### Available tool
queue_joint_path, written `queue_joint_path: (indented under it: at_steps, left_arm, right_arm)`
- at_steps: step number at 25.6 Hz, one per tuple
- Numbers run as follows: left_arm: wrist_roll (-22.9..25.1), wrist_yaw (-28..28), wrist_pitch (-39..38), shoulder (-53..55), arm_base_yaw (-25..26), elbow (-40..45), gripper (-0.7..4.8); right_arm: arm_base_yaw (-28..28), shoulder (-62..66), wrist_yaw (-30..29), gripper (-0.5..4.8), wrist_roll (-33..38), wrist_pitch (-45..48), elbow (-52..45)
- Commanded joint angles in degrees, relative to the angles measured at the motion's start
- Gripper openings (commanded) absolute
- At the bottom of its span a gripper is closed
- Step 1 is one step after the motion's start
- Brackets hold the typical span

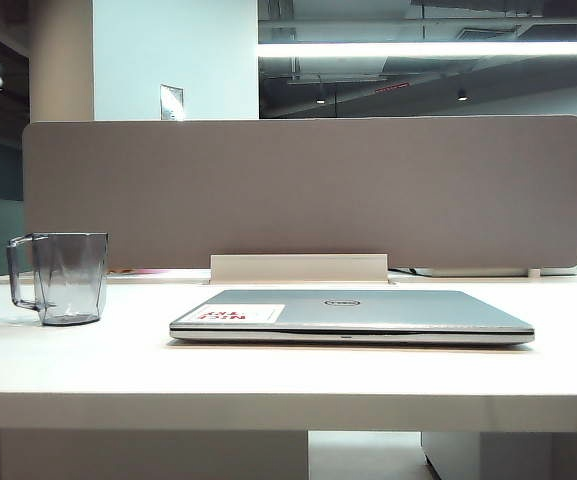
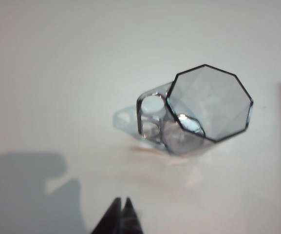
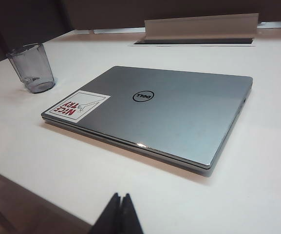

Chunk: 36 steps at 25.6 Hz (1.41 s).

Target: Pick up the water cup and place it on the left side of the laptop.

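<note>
The water cup (image 1: 60,277) stands upright on the white desk (image 1: 288,375) near its left edge, handle turned outward toward that edge, well apart from the laptop (image 1: 353,315) and to the left of it. The laptop lies closed and flat at the middle of the desk, its lid up, with a dark oval logo (image 3: 142,96) at the centre of the lid and a white sticker with red letters (image 3: 77,107) at the corner nearest the cup. Behind both, along the far edge of the desk, rises a grey partition panel (image 1: 308,190), with a pale cable-tray flap (image 1: 298,267) at its foot. My left claw (image 2: 121,214) hangs above the desk with its two dark fingertips pressed together, holding nothing; the cup sits below and apart from it, seen from over its open octagonal rim. My right claw (image 3: 120,212) is likewise closed and empty, its tips meeting over the near edge of the desk, the laptop lying ahead of it and the cup beyond the laptop's stickered corner.
</note>
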<state>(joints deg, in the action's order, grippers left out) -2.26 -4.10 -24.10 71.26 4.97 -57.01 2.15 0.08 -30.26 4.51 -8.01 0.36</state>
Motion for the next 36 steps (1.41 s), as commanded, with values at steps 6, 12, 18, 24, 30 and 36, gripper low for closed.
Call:
queue_joint_path:
  at_steps: [6, 12, 18, 24, 30, 36]
  left_arm:
    - [-6.8, -0.4, 0.7, -19.7, 0.0, 13.4, -0.06]
    - [-7.9, -0.7, 0.6, -32.9, -3.0, 22.6, -0.06]
    - [-8.2, -0.7, -0.2, -39.0, -3.9, 25.4, -0.06]
    - [-8.3, -2.9, -0.7, -42.9, -4.0, 25.4, -0.06]
    - [-8.2, -5.0, -0.7, -43.3, -3.9, 25.4, -0.06]
    - [-3.1, 0.6, -1.5, -45.8, -8.0, 25.4, -0.06]
  right_arm:
    - [0.0, -0.1, -0.5, -0.06, 0.1, 1.0, -0.2]
    - [0.0, -0.1, -0.5, -0.06, 0.0, 1.0, -0.2]
    - [0.1, -0.1, -0.1, -0.06, 0.0, 1.0, -0.2]
    - [0.1, -0.1, -0.1, -0.06, 0.0, 0.9, -0.2]
    - [0.1, -0.1, -0.1, -0.06, 0.0, 1.0, -0.2]
    - [0.1, -0.1, -0.1, -0.06, 0.0, 0.9, -0.2]
